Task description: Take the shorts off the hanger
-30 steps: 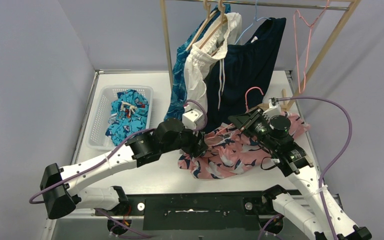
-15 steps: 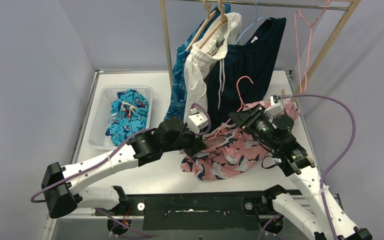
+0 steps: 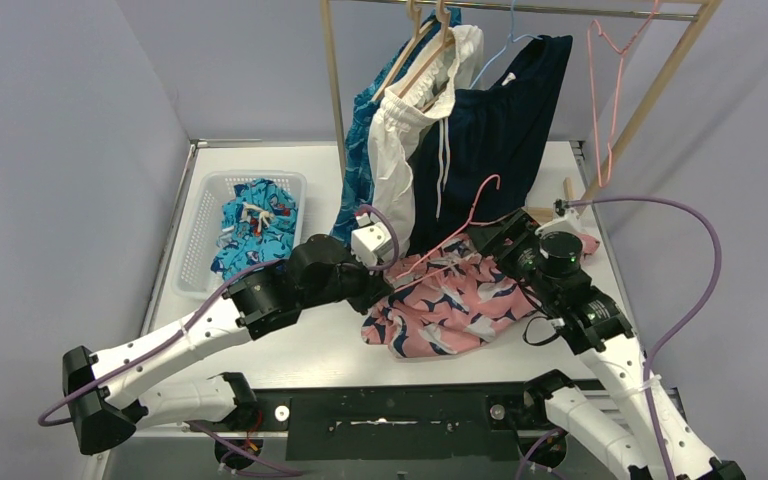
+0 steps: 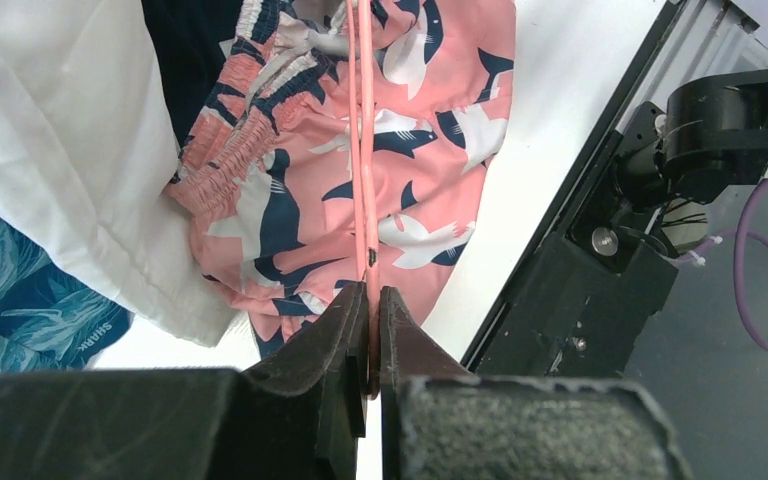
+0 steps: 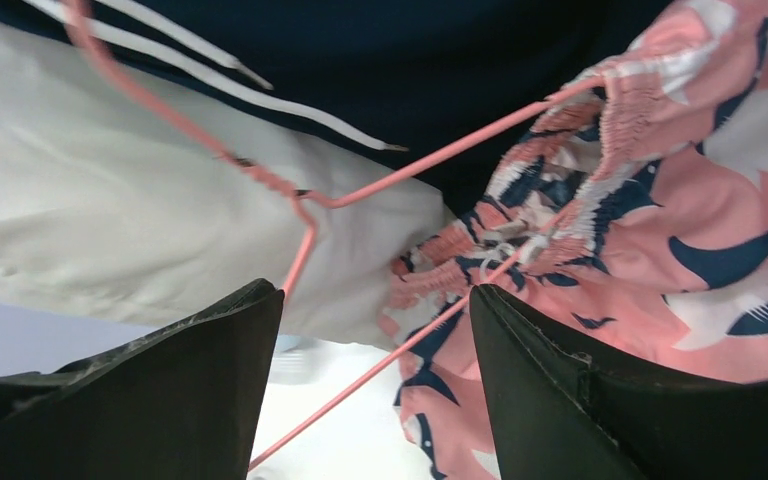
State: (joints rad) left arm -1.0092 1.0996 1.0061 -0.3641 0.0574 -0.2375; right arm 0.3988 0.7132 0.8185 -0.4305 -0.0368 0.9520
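Robot laboratory test cell: you face a white rectangular tabletop (image 3: 260,158) boxed by plain lilac partition walls (image 3: 60,150), a wooden garment rack (image 3: 333,80) at its far edge.

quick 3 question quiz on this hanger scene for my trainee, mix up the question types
1. True or false: the right claw stands open.
2. The left claw is shut on: A a sock, B the pink hanger, C a belt.
3. Where do the teal shorts lie?
Key: 1 true; 2 B; 3 in the white basket.
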